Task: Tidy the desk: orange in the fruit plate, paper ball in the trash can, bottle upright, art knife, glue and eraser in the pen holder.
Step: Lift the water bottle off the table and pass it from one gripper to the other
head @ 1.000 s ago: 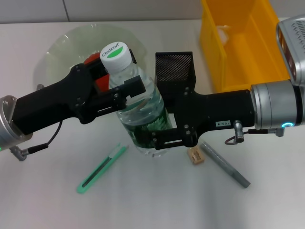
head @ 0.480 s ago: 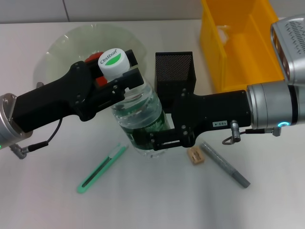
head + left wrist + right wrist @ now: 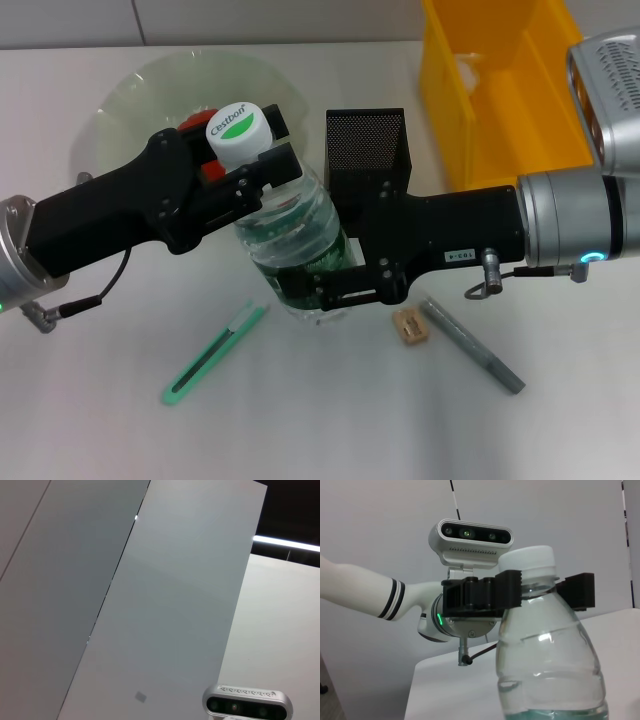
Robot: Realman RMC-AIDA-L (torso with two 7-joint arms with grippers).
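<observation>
The clear bottle (image 3: 292,232) with a white cap is held above the table in front of the black mesh pen holder (image 3: 366,140). My left gripper (image 3: 262,165) is shut on its neck just under the cap; in the right wrist view its black fingers (image 3: 482,594) clamp the bottle (image 3: 547,660) from both sides. My right gripper (image 3: 318,278) grips the bottle's lower body beside the green label. Flat on the table lie the green art knife (image 3: 215,355), the small tan eraser (image 3: 410,326) and the grey glue stick (image 3: 470,345). The orange and paper ball are not clearly visible.
A glass fruit plate (image 3: 125,95) sits at the back left, partly under my left arm. The yellow trash can (image 3: 510,90) stands at the back right. The left wrist view shows only wall panels and my right wrist camera (image 3: 247,707).
The bottle has barely moved. My right arm has shifted slightly, so the whole eraser now shows.
</observation>
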